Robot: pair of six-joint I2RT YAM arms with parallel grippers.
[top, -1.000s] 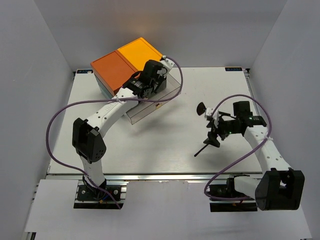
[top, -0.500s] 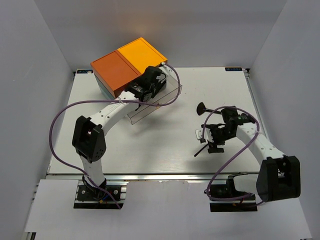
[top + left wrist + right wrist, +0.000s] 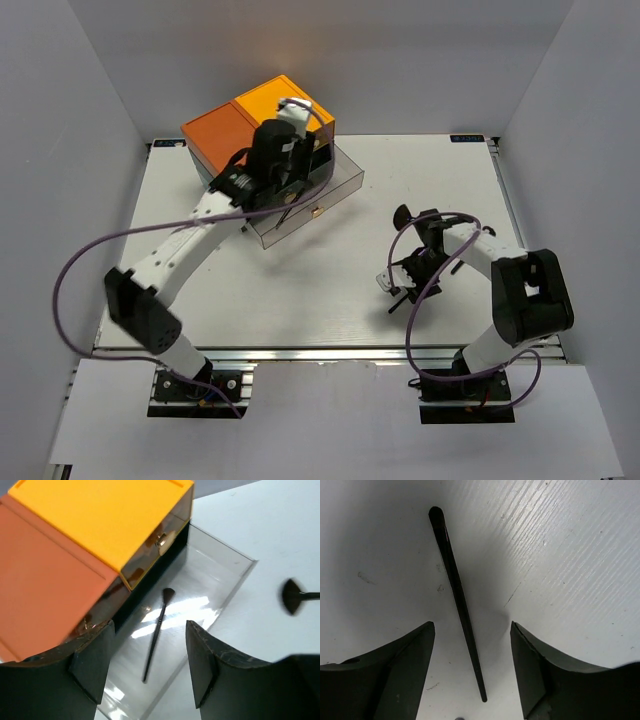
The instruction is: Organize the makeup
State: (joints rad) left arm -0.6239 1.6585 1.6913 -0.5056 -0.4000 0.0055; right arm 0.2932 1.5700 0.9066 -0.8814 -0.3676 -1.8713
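Observation:
A thin black-handled brush [image 3: 156, 630] lies loose in the clear pulled-out drawer [image 3: 227, 580] of the orange-topped box [image 3: 95, 525]. My left gripper [image 3: 147, 672] hovers above that drawer, open and empty; in the top view this left gripper [image 3: 298, 178] is at the box front. A slim brush lies on the table, its head [image 3: 402, 216] toward the back and its handle [image 3: 456, 592] running between my right gripper's fingers. The right gripper [image 3: 472, 667] is low over the table, open, straddling the handle without touching it.
The orange-topped box [image 3: 255, 125] stands at the table's back left, with its clear drawer [image 3: 345, 185] sticking out toward the middle. The fan brush head [image 3: 291, 596] also shows right of the drawer. Purple cables loop off both arms.
My left gripper opened and pulled back up from the drawer, leaving the thin brush lying in it. My right gripper swung down over the slim brush handle and its jaws narrowed.

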